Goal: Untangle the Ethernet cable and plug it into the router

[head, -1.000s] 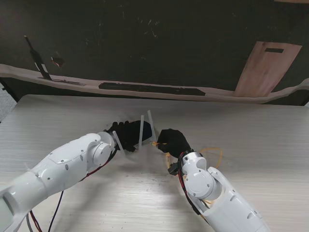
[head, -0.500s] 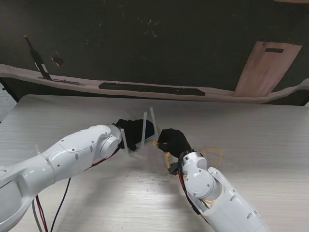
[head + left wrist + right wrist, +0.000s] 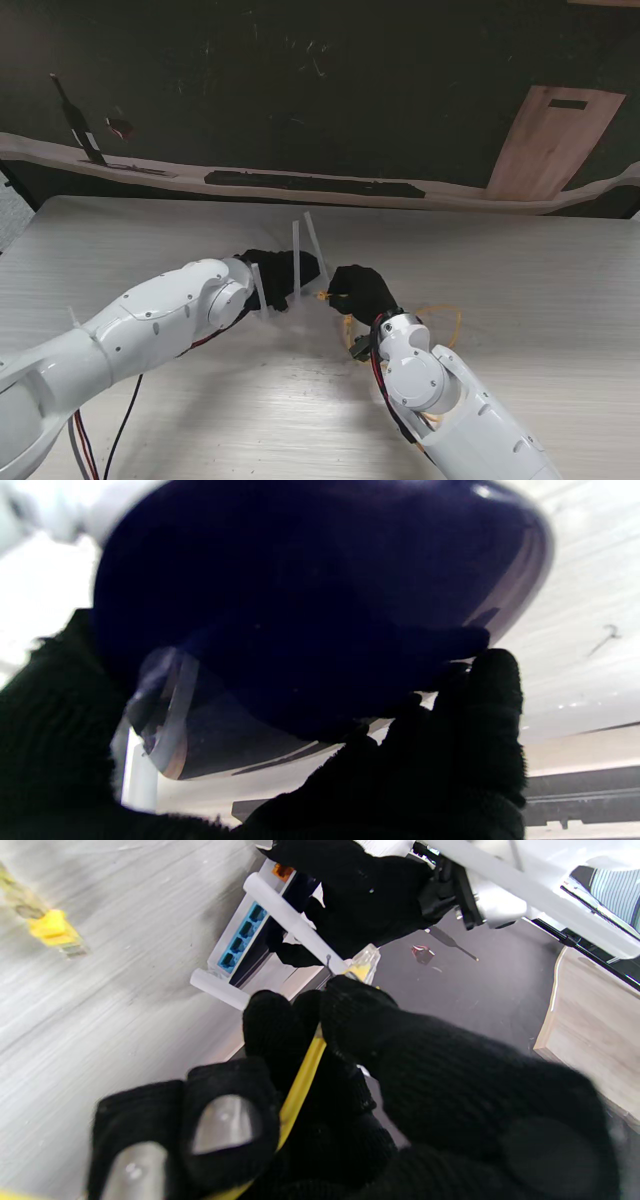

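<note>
Between black-gloved fingers (image 3: 350, 1010), yellow Ethernet cable (image 3: 300, 1080) ends in clear plug (image 3: 366, 960).

The pale wood-grain table (image 3: 560, 290) carries loose loops of thin yellow Ethernet cable (image 3: 447, 314) beside the right arm.

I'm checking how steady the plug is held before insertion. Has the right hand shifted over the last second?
No. In the stand view the right hand pinches the yellow Ethernet cable at the same spot on the table's wood grain.
</note>
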`<state>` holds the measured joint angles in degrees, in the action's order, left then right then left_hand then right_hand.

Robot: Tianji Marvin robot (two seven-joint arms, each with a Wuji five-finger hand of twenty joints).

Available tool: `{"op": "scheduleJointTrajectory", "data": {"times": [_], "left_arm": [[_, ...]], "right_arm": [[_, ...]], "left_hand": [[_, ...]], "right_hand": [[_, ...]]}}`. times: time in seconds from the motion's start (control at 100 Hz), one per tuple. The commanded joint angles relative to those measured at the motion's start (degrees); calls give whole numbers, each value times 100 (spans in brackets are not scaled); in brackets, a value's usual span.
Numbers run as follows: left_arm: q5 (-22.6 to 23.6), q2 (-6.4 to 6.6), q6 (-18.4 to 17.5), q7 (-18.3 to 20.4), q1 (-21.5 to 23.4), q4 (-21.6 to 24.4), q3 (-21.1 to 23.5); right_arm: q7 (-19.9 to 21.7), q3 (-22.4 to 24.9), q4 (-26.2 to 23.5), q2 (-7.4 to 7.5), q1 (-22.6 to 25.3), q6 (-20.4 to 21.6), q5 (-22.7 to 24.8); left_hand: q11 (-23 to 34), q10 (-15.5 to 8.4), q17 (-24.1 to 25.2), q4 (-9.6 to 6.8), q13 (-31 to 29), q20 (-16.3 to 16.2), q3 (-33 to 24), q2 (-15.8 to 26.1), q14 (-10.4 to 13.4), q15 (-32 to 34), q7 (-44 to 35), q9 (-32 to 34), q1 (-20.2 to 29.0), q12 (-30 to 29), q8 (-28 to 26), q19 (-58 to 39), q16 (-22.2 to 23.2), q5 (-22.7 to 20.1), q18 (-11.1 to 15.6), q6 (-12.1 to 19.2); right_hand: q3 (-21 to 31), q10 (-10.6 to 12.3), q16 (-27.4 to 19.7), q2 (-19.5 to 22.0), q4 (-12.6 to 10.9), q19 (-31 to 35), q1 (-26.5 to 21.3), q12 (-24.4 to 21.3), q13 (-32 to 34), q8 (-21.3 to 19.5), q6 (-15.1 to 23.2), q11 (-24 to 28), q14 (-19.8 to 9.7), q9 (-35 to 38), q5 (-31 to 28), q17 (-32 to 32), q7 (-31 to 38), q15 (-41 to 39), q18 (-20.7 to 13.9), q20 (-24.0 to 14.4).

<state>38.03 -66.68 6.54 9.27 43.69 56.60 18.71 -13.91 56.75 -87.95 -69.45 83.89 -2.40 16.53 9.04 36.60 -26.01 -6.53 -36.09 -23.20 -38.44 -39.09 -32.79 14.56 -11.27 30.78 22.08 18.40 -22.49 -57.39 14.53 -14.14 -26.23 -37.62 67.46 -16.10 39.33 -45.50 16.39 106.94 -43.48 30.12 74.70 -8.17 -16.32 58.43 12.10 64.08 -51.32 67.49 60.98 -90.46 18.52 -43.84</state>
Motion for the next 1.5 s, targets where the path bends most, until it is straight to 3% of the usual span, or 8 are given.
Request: {"op": "scheduleJointTrajectory", "data": {"times": [0.0,0.24,0.5,0.7,0.9,1.15,1.49], "left_arm": [[-91,164,-67,320,308,10,-37],[100,504,-113,768,916,852,962],[266,660,-225,1051,1458,1454,1673],[111,686,-241,1215,1613,1649,1870],[-36,665,-180,1225,1623,1655,1875],[-143,605,82,1122,1614,1690,1789],[-469,535,259,1158,1416,1581,1511]], "right_arm": [[56,-6,-28,-15,33,19,17],[-8,-93,7,-31,-41,-194,159],[-37,-354,142,-68,-241,-609,336],[-17,-550,185,-111,-356,-1028,377],[-10,-622,173,-191,-346,-1390,84],[-198,-688,284,-318,-377,-1619,-150],[-599,-729,520,-492,-498,-1848,-202]], "left_hand": [[2403,-2528,-346,127,-1067,-135,-1970,653,1913,1938,-3539,1253,2876,898,-536,-242,632,-788,1483,2509],[2352,-2526,-231,212,-953,-96,-1889,737,1899,1909,-3460,1177,2948,916,-507,-165,635,-770,1509,2520],[2344,-2538,-259,306,-1023,-108,-1861,699,1866,1943,-3484,1244,3113,962,-521,-198,697,-817,1523,2562],[2316,-2529,-228,353,-988,-108,-1831,744,1835,1942,-3463,1219,3171,989,-515,-196,741,-808,1535,2559],[2311,-2500,-204,374,-966,-121,-1802,770,1817,1960,-3444,1195,3172,1003,-507,-211,766,-808,1516,2548],[2314,-2435,-227,435,-994,-167,-1767,745,1748,2034,-3434,1258,3170,1043,-501,-302,798,-848,1460,2494],[2277,-2391,-172,474,-951,-196,-1744,797,1718,2071,-3400,1246,3180,1069,-487,-340,790,-851,1415,2464]], "right_hand": [[199,-1066,-70,335,-87,1304,-121,-75,-16,-23,161,497,82,504,-207,186,410,-321,-1166,77],[230,-1051,-183,236,-71,1260,-140,-226,-31,45,103,247,372,710,-330,78,350,56,-685,571],[291,-1095,-233,138,-56,1139,-164,-257,-36,41,-55,212,478,836,-417,37,324,197,-364,731],[335,-1147,-199,61,-40,1185,-167,-238,-33,38,-151,259,458,938,-486,44,323,128,-329,717],[364,-1171,-168,46,-26,1234,-155,-205,-31,23,-194,319,422,974,-515,53,327,64,-357,696],[394,-1202,-120,35,-12,1304,-158,-159,-24,2,-257,409,336,1026,-540,71,328,-39,-456,655],[408,-1252,7,13,10,1304,-183,-82,-18,-7,-374,558,162,1095,-560,135,332,-270,-718,296]]}}
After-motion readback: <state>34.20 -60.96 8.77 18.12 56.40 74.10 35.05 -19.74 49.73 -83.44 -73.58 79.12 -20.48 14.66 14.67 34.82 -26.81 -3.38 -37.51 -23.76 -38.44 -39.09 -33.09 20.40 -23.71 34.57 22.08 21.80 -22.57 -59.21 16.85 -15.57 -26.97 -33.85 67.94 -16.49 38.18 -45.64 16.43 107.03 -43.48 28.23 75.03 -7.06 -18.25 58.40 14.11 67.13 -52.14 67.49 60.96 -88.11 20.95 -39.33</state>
